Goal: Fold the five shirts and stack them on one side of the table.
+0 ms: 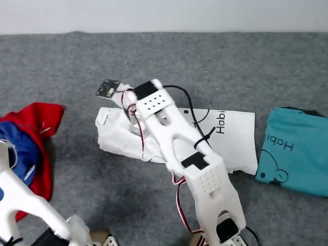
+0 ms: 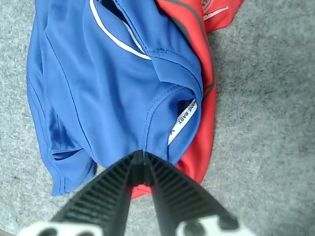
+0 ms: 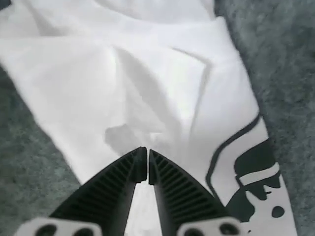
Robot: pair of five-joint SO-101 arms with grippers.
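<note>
I log a white shirt (image 1: 233, 136) lying mid-table with my right gripper (image 3: 147, 153) over it, jaws pressed together, a blue shirt (image 2: 113, 88) on a red shirt (image 1: 47, 122) at the left under my left gripper (image 2: 143, 157), likewise closed, and a teal shirt (image 1: 294, 154) at the right, all on grey carpet (image 1: 205, 66).

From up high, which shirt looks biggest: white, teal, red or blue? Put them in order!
1. white shirt
2. teal shirt
3. red shirt
4. blue shirt
Teal and red look close; the picture's edge cuts both.
</note>
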